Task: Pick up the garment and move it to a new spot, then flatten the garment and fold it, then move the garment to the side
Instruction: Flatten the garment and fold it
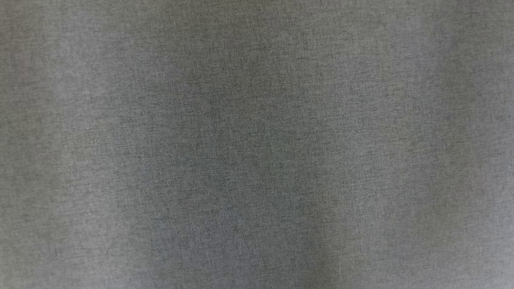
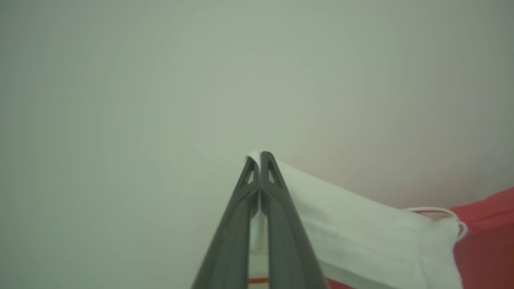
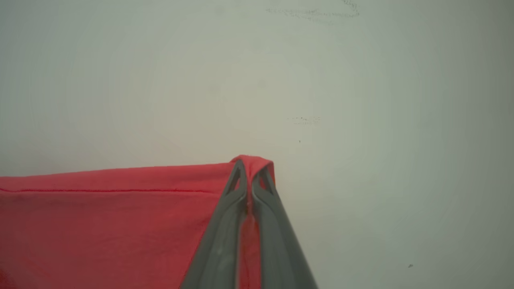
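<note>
The garment is red with a white part. In the left wrist view its white cloth runs from my left gripper down to the right, where it meets the red cloth. The left gripper's dark fingers are shut on the white edge. In the right wrist view my right gripper is shut on a folded corner of the red hem, and the red cloth stretches away to the left. Grey woven cloth spans the head view from very close; I cannot tell what it belongs to.
A pale, plain surface lies beyond the left gripper's fingers. The same kind of pale surface lies beyond the right gripper, with faint dark scuff marks near the top.
</note>
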{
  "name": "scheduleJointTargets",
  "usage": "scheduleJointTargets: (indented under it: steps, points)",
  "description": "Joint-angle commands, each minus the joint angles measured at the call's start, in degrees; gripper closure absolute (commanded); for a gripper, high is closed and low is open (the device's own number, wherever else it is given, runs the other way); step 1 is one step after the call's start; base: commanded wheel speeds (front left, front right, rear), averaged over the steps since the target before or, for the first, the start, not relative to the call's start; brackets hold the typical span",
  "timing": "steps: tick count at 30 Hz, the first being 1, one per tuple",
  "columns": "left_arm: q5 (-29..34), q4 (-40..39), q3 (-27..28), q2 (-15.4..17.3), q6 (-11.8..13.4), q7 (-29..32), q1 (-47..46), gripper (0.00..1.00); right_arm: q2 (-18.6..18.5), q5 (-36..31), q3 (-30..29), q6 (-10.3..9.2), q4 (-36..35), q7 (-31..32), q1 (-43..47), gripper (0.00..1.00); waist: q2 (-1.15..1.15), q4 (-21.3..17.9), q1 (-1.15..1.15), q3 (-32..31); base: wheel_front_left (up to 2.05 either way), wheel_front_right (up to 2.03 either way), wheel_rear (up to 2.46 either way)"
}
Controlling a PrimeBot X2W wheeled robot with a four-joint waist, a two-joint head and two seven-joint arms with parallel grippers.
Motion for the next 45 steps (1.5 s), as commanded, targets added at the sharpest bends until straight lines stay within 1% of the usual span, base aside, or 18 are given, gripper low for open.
scheduleJointTargets:
  steps: [1,5,8,11,15,18,22,27,29,32,35,38,40,41,43,45]
  points:
    - [-1.2,1.0,-0.3,0.1,0.1,-0.7,-0.8,1.00,0.0,0.6,0.6,-0.13,0.7,-0.6,-0.3,1.00,-0.01,0.0,0.00,0.4,0.00,0.00,0.00]
    - [-2.2,2.2,-1.9,0.0,0.1,-0.8,0.5,1.00,-0.2,0.9,2.0,-0.13,1.6,-1.1,0.8,1.00,-0.01,0.0,0.00,0.8,0.00,0.00,0.00]
    - [-3.6,2.5,-1.9,-0.1,0.1,-1.1,1.3,1.00,-0.6,1.2,2.8,-0.13,1.6,-1.2,1.8,1.00,-0.01,0.1,0.00,0.8,0.00,0.00,0.00]
    - [-5.4,2.0,-3.0,-0.2,0.1,-1.7,3.0,1.00,-1.2,2.5,3.4,-0.13,1.2,-2.1,3.5,1.00,-0.01,0.4,0.00,0.5,0.00,0.00,0.00]
    - [-8.6,0.0,-3.6,-0.2,0.1,-4.6,7.3,1.00,-2.1,4.1,5.3,-0.13,-0.7,-3.1,7.7,1.00,-0.01,0.9,0.00,-1.4,0.00,0.00,0.00]
    - [-10.4,-2.6,-5.2,0.9,0.1,-6.3,12.0,1.00,-2.8,5.9,7.1,-0.13,-3.0,-3.9,12.3,1.00,-0.01,0.8,0.00,-3.7,0.00,0.00,0.00]
    - [-13.3,-7.3,-7.4,2.2,0.1,-7.9,20.9,1.00,-3.5,9.5,9.2,-0.13,-6.2,-5.3,19.9,1.00,-0.01,0.4,0.00,-7.4,0.00,0.00,0.00]
    - [-17.0,-14.7,-7.2,4.7,0.2,-10.1,33.9,1.00,-5.3,14.5,11.7,-0.13,-12.0,-7.6,31.8,1.00,-0.01,-0.3,0.00,-11.9,0.00,0.00,0.00]
    - [-17.7,-18.4,-6.8,5.9,1.0,-10.9,39.5,1.00,-6.4,15.9,12.7,-0.13,-14.5,-8.5,36.7,1.00,-0.01,-0.5,0.00,-13.6,0.00,0.00,0.00]
    - [-18.2,-24.8,-6.7,8.8,2.9,-11.2,48.8,1.00,-6.6,17.1,14.9,-0.13,-18.0,-9.3,42.7,1.00,-0.01,-1.6,0.00,-16.0,0.00,0.00,0.00]
    - [-19.2,-32.1,-6.3,12.0,5.5,-10.9,58.3,1.00,-7.4,18.0,16.2,-0.13,-21.0,-10.2,48.2,1.00,-0.01,-2.2,0.00,-18.5,0.00,0.00,0.00]
    - [-20.4,-40.2,-5.7,14.8,9.2,-10.7,68.6,1.00,-8.4,18.6,16.6,-0.13,-24.0,-11.2,53.5,1.00,-0.01,-2.5,0.00,-20.6,0.00,0.00,0.00]
    - [-21.9,-45.8,-5.2,16.1,11.7,-10.8,75.7,1.00,-9.1,18.5,16.9,-0.13,-26.0,-11.8,57.6,1.00,-0.01,-2.4,0.00,-21.8,0.00,0.00,0.00]
    - [-23.6,-51.1,-3.7,17.0,14.6,-11.3,82.6,1.00,-9.7,18.5,16.7,-0.13,-27.7,-12.2,61.8,1.00,-0.01,-2.4,0.00,-22.8,0.00,0.00,0.00]
    - [-24.6,-56.1,-3.0,17.3,17.0,-11.8,89.6,1.00,-10.0,18.9,15.7,-0.13,-29.1,-12.5,66.2,1.00,-0.01,-2.2,0.00,-23.7,0.00,0.00,0.00]
    - [-25.5,-60.4,-2.0,17.4,19.0,-12.2,95.7,1.00,-10.6,17.8,15.1,-0.13,-30.5,-12.8,70.2,1.00,-0.01,-2.1,0.00,-24.5,0.00,0.00,0.00]
